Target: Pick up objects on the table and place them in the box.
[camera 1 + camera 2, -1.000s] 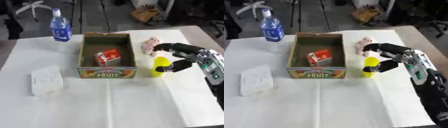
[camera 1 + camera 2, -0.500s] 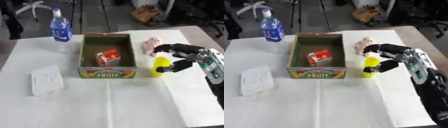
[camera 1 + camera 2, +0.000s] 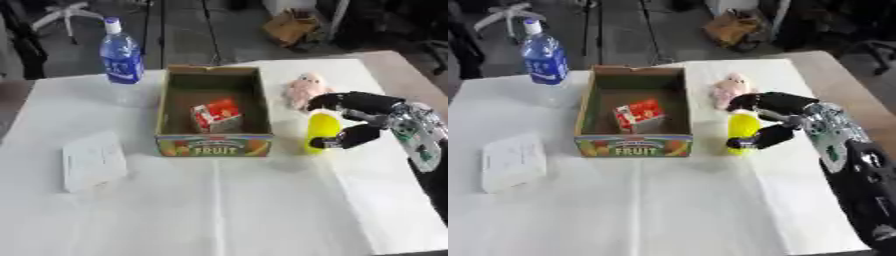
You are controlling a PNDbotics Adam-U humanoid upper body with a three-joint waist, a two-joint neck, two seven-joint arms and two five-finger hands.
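- My left hand showed in neither view; part of the yellow object was hidden behind my right hand.
- My fingers and thumb were open at that yellow object, just right of the box.
- The box held a red carton.
- On the counter: pink toy, blue bottle, white packet.

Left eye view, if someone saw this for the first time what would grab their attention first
The cardboard fruit box at the table's middle draws the eye, with a red carton inside it. Just right of the box, the black right hand has its fingers open at an upright yellow object, with a pink plush toy behind it. A blue bottle stands at the far left, and a white flat pack lies near the left.
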